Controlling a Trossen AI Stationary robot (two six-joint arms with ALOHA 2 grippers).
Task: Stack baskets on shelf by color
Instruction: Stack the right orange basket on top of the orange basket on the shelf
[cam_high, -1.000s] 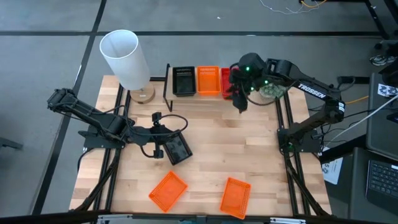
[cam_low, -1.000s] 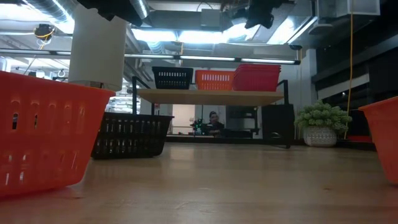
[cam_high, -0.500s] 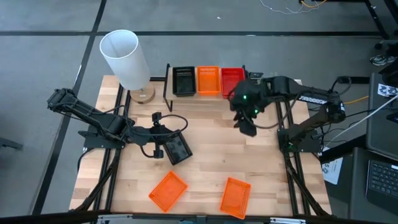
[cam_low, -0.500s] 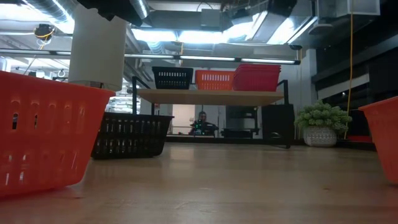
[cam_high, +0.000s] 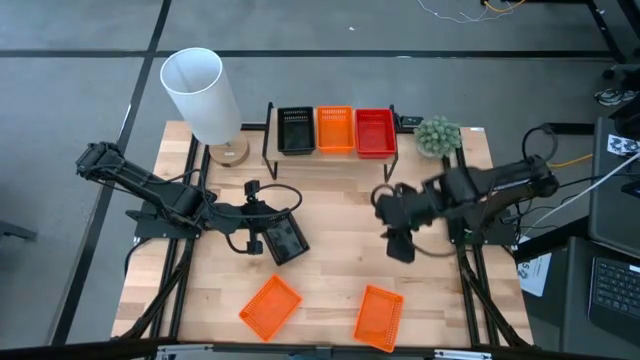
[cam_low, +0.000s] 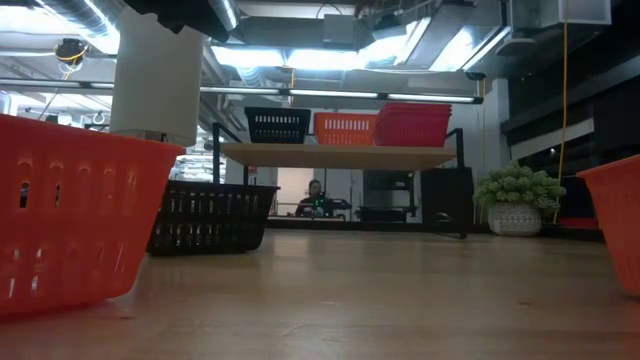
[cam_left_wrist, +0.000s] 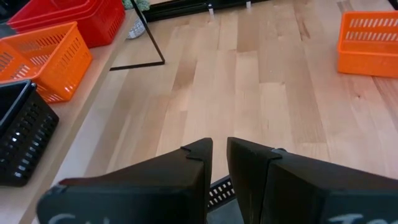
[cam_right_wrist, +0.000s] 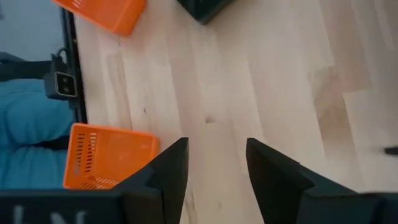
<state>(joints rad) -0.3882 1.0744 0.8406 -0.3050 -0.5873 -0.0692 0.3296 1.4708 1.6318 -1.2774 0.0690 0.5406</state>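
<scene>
On the shelf (cam_high: 330, 152) at the table's far edge stand a black basket (cam_high: 295, 131), an orange basket (cam_high: 335, 130) and a red pile (cam_low: 412, 125), side by side. My left gripper (cam_high: 268, 238) hovers, nearly shut and empty, well above another black basket (cam_high: 285, 240) at the table's left middle. My right gripper (cam_high: 398, 242) hangs open over bare wood right of centre, its fingers (cam_right_wrist: 168, 174) pointing down with nothing between them. Two orange baskets (cam_high: 270, 306) (cam_high: 379, 317) lie near the front edge. My left gripper holds nothing between its two fingers, coming slanting down from the table's left. In the low view the basket (cam_low: 210, 218) appears to sit level on the table.
A tall white cylinder (cam_high: 203, 95) on a wooden foot stands at the far left corner, beside the shelf. A small potted plant (cam_high: 438, 135) stands at the far right. Bare tabletop (cam_high: 340, 210) lies between the arms. A person (cam_low: 315, 193) shows far behind the table.
My right gripper has swung away from the red pile on the shelf toward the table's near edge, and now hangs over the table right of centre, still open. The red pile stays on the shelf, uncovered in the high view.
</scene>
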